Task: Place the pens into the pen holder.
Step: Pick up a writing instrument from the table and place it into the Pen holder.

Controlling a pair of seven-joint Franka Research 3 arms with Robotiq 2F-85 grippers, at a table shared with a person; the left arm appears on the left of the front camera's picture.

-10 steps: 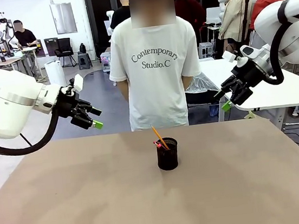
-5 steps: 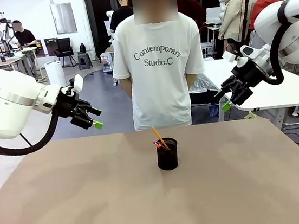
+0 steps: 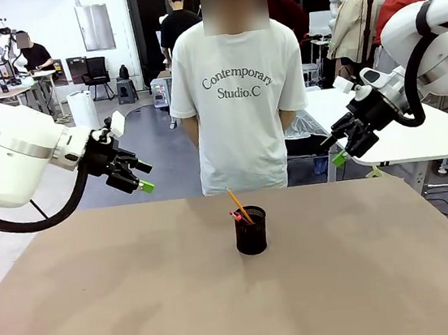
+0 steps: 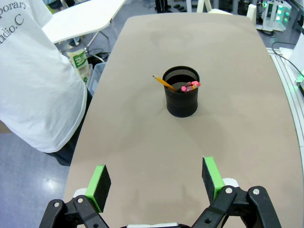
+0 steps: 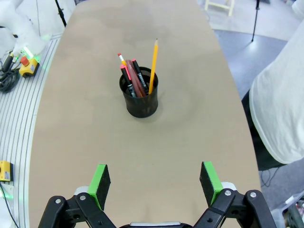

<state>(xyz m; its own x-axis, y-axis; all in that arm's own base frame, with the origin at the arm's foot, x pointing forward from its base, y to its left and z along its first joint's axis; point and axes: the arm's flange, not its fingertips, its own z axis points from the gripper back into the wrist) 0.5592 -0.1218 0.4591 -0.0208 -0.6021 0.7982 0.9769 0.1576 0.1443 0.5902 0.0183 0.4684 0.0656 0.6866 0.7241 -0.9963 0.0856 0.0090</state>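
— What's the left gripper (image 3: 145, 177) doing?
— Wide open, empty, hanging above the table's (image 3: 103, 313) left side.
— The pens (image 3: 240, 209)?
— Standing in the pen holder (image 3: 250, 230), mid-table.
— The right gripper (image 3: 332, 151)?
— Spread wide too, nothing in it.

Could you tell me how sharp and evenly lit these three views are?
Front view: soft, even light, a faint shadow under the pen holder. Left wrist view: sharp, the table edges bowed by the wide lens. Right wrist view: the orange-yellow pencil crisp, no glare.
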